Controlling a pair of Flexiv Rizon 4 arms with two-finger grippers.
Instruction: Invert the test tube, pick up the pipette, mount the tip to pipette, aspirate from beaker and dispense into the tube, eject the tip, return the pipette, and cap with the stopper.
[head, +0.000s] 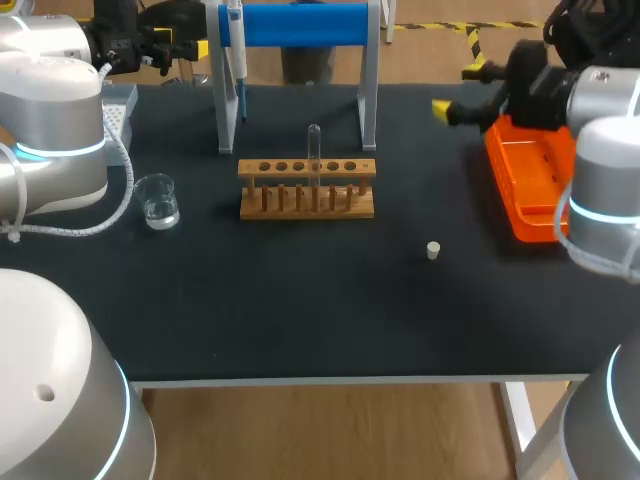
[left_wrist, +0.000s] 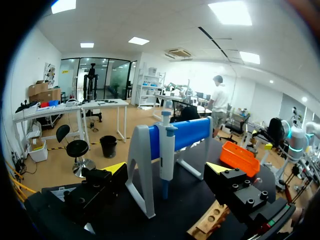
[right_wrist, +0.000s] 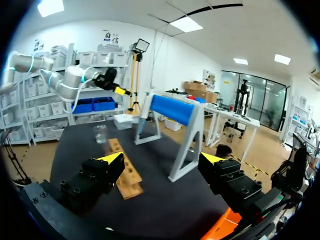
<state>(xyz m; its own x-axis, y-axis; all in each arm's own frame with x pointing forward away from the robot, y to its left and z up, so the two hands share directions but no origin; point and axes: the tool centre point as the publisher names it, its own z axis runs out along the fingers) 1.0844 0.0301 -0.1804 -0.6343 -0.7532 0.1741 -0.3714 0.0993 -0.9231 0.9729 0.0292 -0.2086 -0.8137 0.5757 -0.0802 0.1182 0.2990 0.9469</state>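
Both pairs of fingers are seen spread wide with nothing in them. The left gripper (head: 185, 45) is held up by the far left edge of the bench (head: 300, 320), and the right gripper (head: 455, 90) is raised over the far end of the orange tray (head: 520, 215), which lies close along the right edge. Between them the pipette (head: 236, 60) is hung on the left post of the blue-barred stand (head: 370, 90), near the far edge. Just in front of the stand, the wooden rack (head: 307, 203) is set mid-bench, and the test tube (head: 314, 150) is stood upright in its middle. The beaker (head: 158, 203), with some clear liquid in it, is placed left of the rack and apart from it. The stopper (head: 433, 250) is left alone to the rack's right and nearer the front. A broad strip of dark bench is open along the front edge.
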